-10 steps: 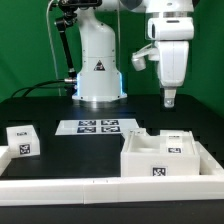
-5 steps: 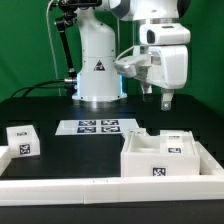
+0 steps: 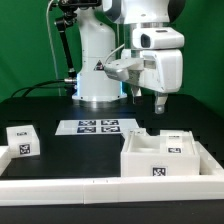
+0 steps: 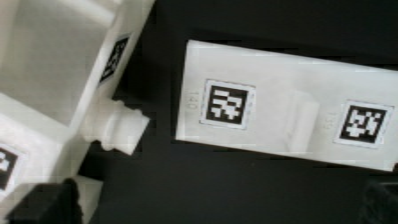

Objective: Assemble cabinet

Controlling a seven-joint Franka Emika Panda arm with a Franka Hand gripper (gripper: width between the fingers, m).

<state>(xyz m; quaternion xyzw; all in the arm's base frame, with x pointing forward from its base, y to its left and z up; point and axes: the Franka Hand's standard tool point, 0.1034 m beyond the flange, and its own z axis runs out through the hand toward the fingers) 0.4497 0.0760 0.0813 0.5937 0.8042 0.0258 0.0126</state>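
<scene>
cube (image 3: 22,139) ext view only, cabinet (image 3: 150,160) both

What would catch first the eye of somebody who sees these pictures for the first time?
The claw hangs open above the black table, high on the exterior view's right. Lower, at the front right, sits the large white cabinet with black-and-white tags. The marker board lies mid-table, and a small white tagged cube sits at the left.
</scene>
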